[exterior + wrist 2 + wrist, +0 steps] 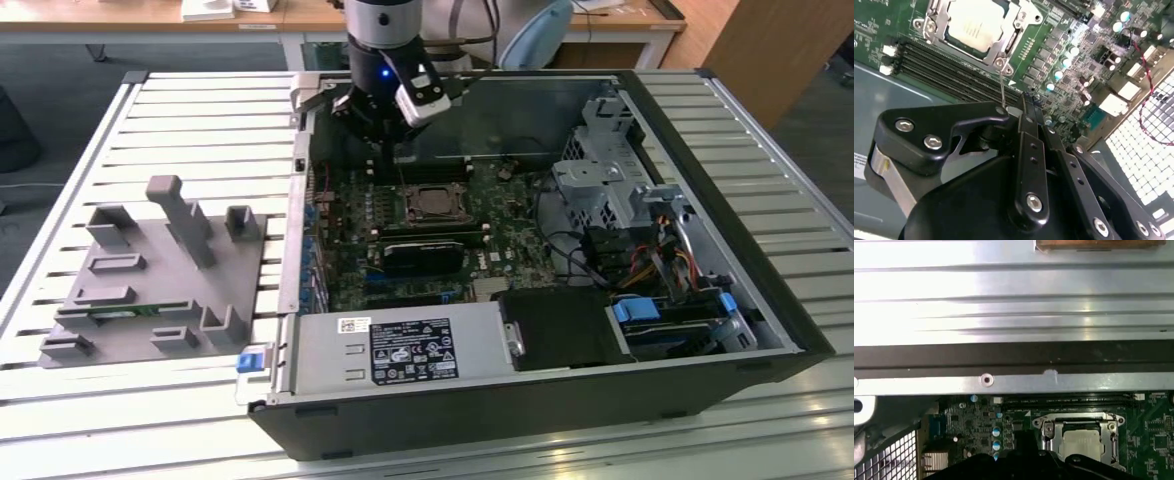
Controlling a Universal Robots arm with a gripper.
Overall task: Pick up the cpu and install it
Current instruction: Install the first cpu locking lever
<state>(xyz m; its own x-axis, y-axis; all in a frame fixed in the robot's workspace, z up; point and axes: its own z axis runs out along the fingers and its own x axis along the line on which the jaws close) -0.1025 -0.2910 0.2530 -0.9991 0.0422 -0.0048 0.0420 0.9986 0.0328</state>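
Claw looks pinched narrow with nothing in it, hovering just beside the socket frame, where the shiny silver-grey square cpu sits, inside the open black computer case.

cpu in socket frame

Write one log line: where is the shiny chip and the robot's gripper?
cpu: seated in socket frame | gripper: above motherboard, beside socket, holding nothing

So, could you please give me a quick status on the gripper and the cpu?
Gripper above the motherboard, beside the socket frame, holding nothing. Cpu already seated in the socket. Nothing in the way.
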